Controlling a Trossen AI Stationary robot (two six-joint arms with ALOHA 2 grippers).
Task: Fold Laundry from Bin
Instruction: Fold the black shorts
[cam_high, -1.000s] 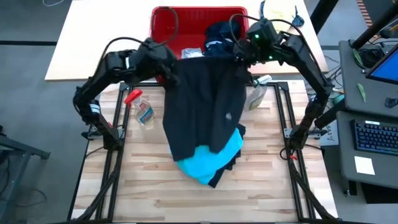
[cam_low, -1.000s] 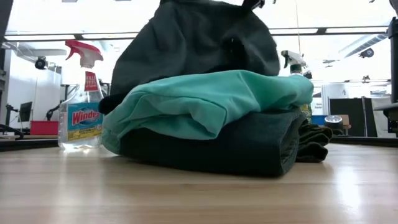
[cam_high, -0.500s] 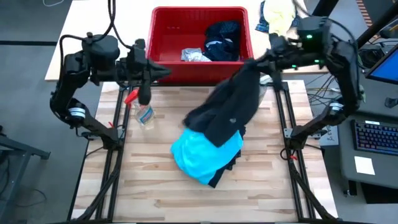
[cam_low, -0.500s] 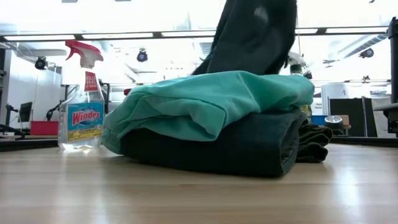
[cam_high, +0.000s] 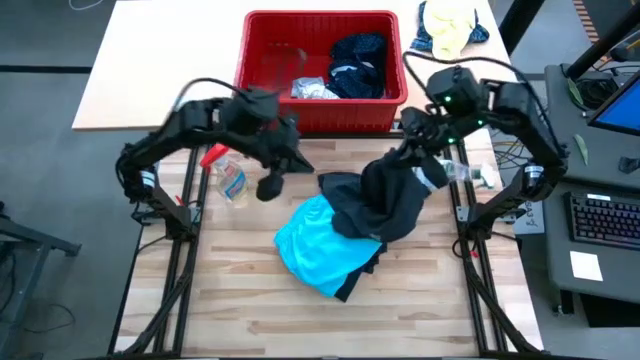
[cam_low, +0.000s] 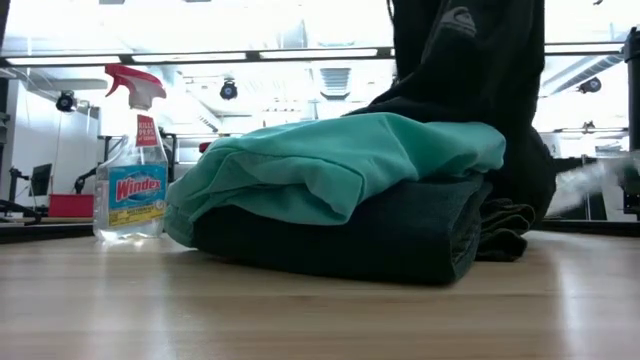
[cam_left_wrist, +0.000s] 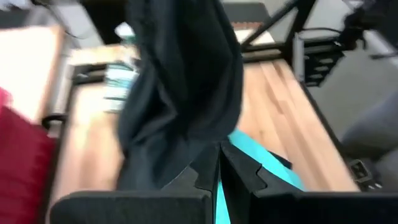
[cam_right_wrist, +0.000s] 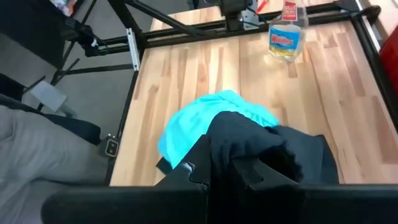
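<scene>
**Black shorts hanging from my right tool, ready to lay out**

The desk (cam_high: 250, 310) carries a folded stack near its middle: a turquoise garment (cam_high: 320, 250) lying on top of a dark grey one (cam_low: 380, 235), which shows best in the low view. The red bin (cam_high: 262, 60) sits beyond the far edge of the desk, with navy dotted laundry (cam_high: 355, 55) and a light grey piece (cam_high: 308, 88) left inside it.

My right tool (cam_high: 415, 160) is pinched shut on a pair of black shorts (cam_high: 385, 195), held above the right side of the desk; the shorts hang bunched, their lower folds draped against the stack. My left tool (cam_high: 270, 187) is closed on nothing, hovering over the far left part of the desk, near the Windex spray bottle (cam_high: 232, 182).

To fold this well, I judge I should carry the shorts clear of the finished stack, toward the bare near part of the desk, then take a second corner with my left tool and spread them flat. Dragging them across the turquoise garment could undo that fold.
</scene>
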